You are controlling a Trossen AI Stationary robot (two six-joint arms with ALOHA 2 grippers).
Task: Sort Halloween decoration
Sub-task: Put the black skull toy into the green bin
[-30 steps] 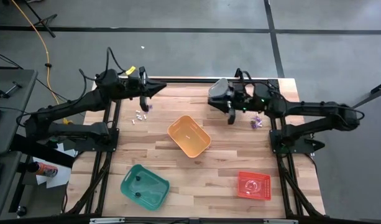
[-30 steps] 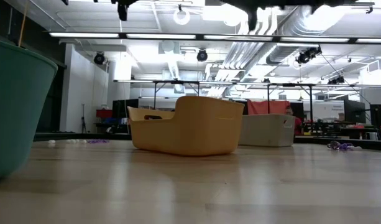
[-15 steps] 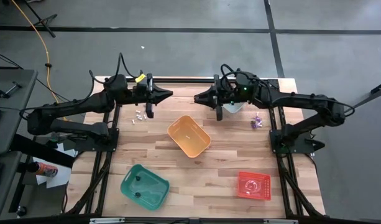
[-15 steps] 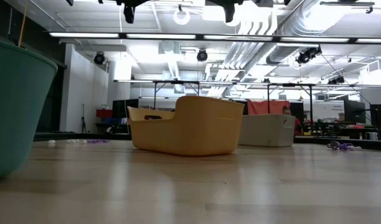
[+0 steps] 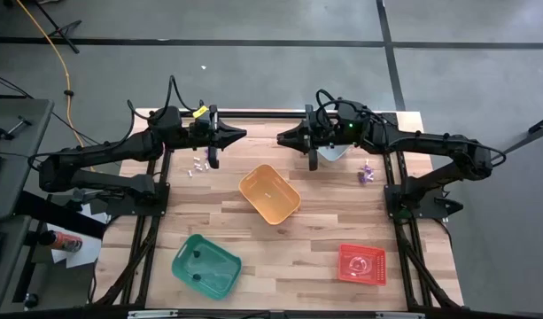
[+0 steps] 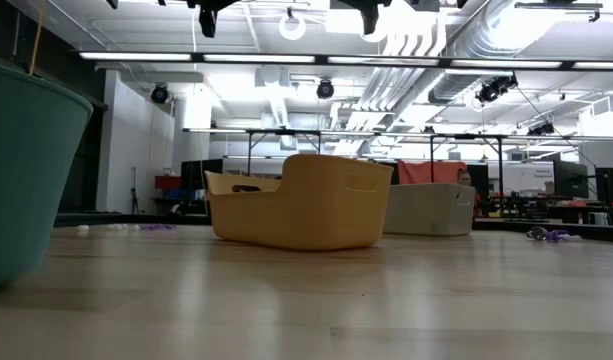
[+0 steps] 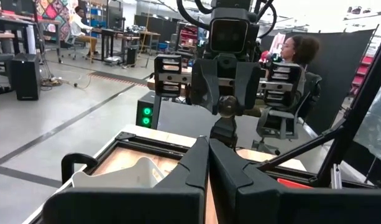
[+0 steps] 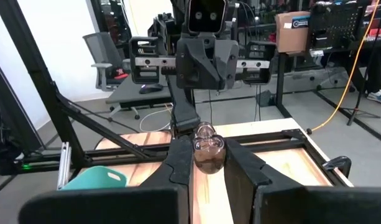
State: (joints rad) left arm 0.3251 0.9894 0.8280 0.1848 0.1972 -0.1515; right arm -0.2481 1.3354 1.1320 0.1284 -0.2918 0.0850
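Observation:
High over the table's far half, my two grippers face each other, both level. My right gripper (image 5: 282,139) is shut on a tiny dark trinket (image 8: 207,153) with a clear loop on top. My left gripper (image 5: 242,135) is shut, with nothing between its fingers (image 7: 196,163). Other pieces of Halloween decoration lie on the wood. Whitish ones (image 5: 198,165) sit below the left arm, and purple ones (image 5: 366,173) lie near the right arm. The low view also shows the purple ones (image 6: 548,234). My right gripper pinches the dark trinket's lower body (image 8: 207,163) between its two fingers, near their free ends. The fingers are level and point toward the table's left edge. The trinket is lifted far clear of the table, its clear loop (image 8: 206,132) standing up above the fingers.
An orange bin (image 5: 269,193) stands mid-table, below and nearer than both grippers. A grey bin (image 5: 333,152) is half hidden under the right arm. A green bin (image 5: 206,264) sits near left and a red bin (image 5: 361,263) near right. People sit in the room behind.
My right gripper has turned a little and gone toward the table's left, staying shut. My left gripper has shifted slightly toward the right. Both have moved only a little in the last half second.

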